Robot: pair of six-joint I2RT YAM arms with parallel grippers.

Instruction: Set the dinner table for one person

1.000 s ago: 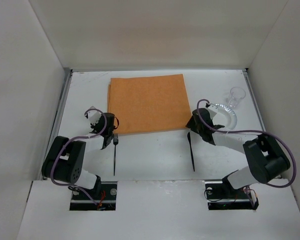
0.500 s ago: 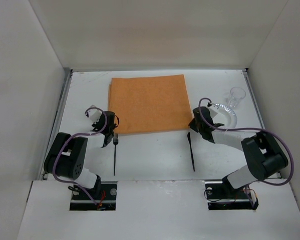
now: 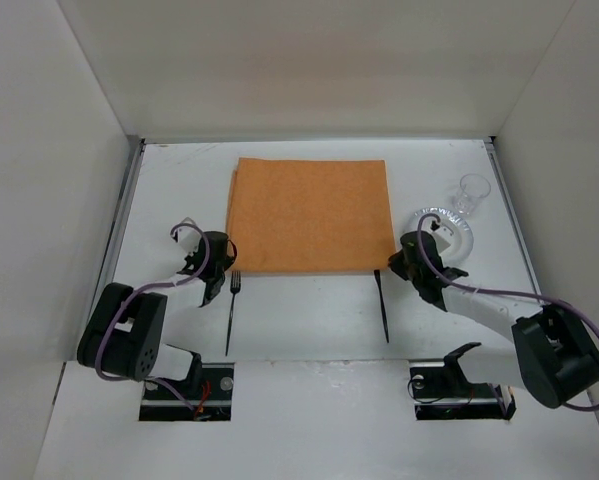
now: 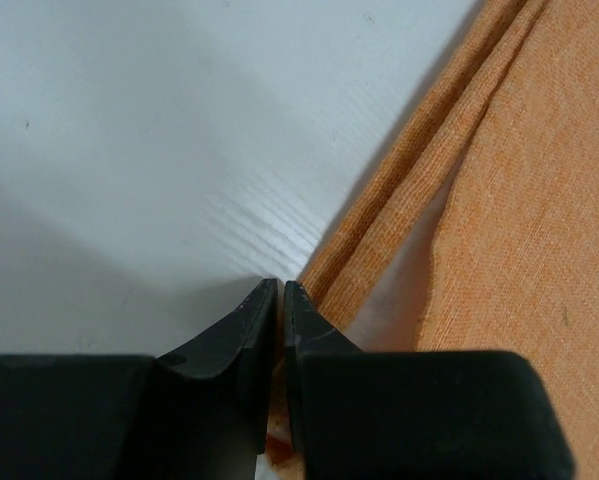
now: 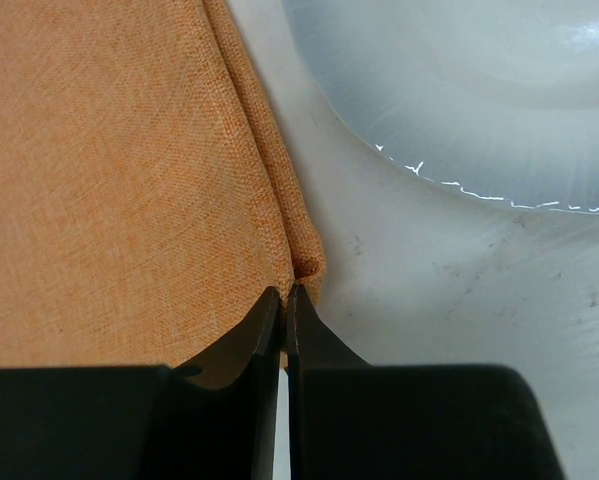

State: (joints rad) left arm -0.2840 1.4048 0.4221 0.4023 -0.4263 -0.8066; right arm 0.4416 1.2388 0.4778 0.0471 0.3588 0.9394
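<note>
On the white dinner table (image 3: pixel 309 325) lies an orange cloth mat (image 3: pixel 309 212). My left gripper (image 3: pixel 220 270) is shut on the mat's near-left corner; in the left wrist view its jaws (image 4: pixel 280 288) meet with a sliver of orange cloth between them, and the mat's (image 4: pixel 519 200) edge is doubled into a fold. My right gripper (image 3: pixel 396 264) is shut on the near-right corner, and in the right wrist view the mat (image 5: pixel 129 180) puckers just ahead of that gripper (image 5: pixel 284 292).
A black fork (image 3: pixel 230 312) lies near the left corner and a black knife (image 3: pixel 382 306) near the right. A clear plate (image 3: pixel 449 222) (image 5: pixel 479 90) sits close to the right of the mat, with a clear glass (image 3: pixel 473 192) behind it. Metal rails (image 3: pixel 119 235) edge the table.
Both grippers have shut on the mat's near corners. The mat has slid to the right, toward the plate, and only the right arm has shifted right with it.
</note>
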